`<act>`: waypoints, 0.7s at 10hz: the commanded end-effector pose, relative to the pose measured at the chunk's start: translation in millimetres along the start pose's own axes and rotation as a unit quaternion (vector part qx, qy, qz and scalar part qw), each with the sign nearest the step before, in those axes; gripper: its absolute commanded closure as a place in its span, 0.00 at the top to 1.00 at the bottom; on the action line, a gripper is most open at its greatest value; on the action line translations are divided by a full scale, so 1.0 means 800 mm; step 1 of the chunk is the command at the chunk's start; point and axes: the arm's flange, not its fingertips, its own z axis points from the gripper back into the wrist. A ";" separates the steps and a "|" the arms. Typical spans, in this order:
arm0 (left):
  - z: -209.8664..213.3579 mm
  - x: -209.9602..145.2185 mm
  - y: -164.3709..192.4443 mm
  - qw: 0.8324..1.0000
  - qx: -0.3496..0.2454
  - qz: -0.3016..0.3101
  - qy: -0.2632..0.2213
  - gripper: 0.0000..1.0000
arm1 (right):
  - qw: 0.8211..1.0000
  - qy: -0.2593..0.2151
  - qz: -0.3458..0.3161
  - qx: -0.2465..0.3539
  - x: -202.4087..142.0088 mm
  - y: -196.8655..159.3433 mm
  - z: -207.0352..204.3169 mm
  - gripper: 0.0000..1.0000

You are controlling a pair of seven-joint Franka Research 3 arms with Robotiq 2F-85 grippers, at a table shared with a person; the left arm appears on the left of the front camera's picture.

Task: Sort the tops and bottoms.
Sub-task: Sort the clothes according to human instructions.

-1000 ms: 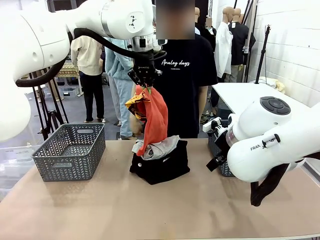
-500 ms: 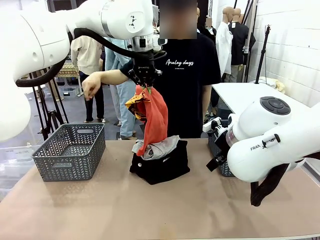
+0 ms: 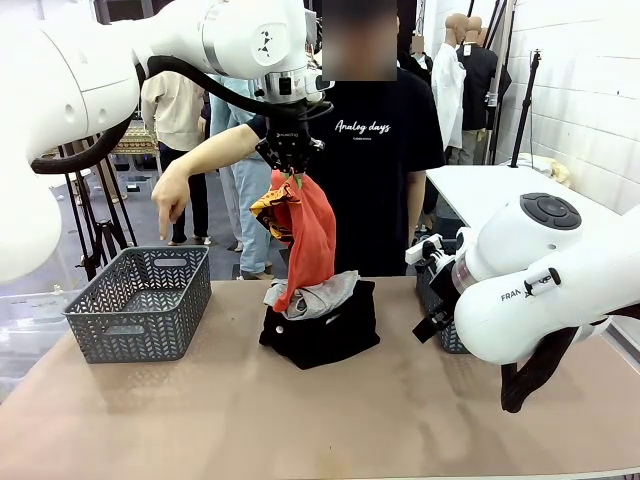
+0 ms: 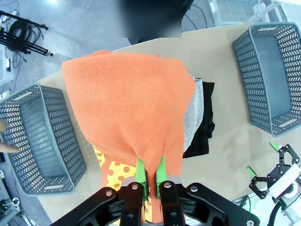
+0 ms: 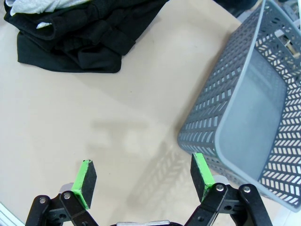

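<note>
My left gripper (image 3: 290, 172) is shut on the red-orange top (image 3: 310, 238), which hangs high above the table with its yellow patches (image 3: 272, 212) on the left side. The same top (image 4: 129, 108) drapes from the gripper (image 4: 151, 175) in the left wrist view. Its lower end still touches the pile below, where the pale grey top (image 3: 318, 295) lies on the black bottoms (image 3: 325, 332). The black bottoms (image 5: 80, 40) also lie at the top left of the right wrist view. My right gripper (image 5: 143, 181) stands open above bare table beside a basket.
A grey basket (image 3: 140, 303) sits at the table's left, and the person's hand (image 3: 170, 195) points down over it. Another grey basket (image 5: 249, 122) stands at the right, partly hidden behind my right arm (image 3: 540, 285) in the front view.
The person's arm has reached out to the left and the hand has dropped to point down at the left basket. Both arms and the held top have stayed still.
</note>
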 end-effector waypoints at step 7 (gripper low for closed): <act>0.031 -0.006 0.014 1.000 -0.007 -0.005 -0.024 0.00 | 1.000 0.000 -0.002 0.001 -0.001 0.000 0.000 1.00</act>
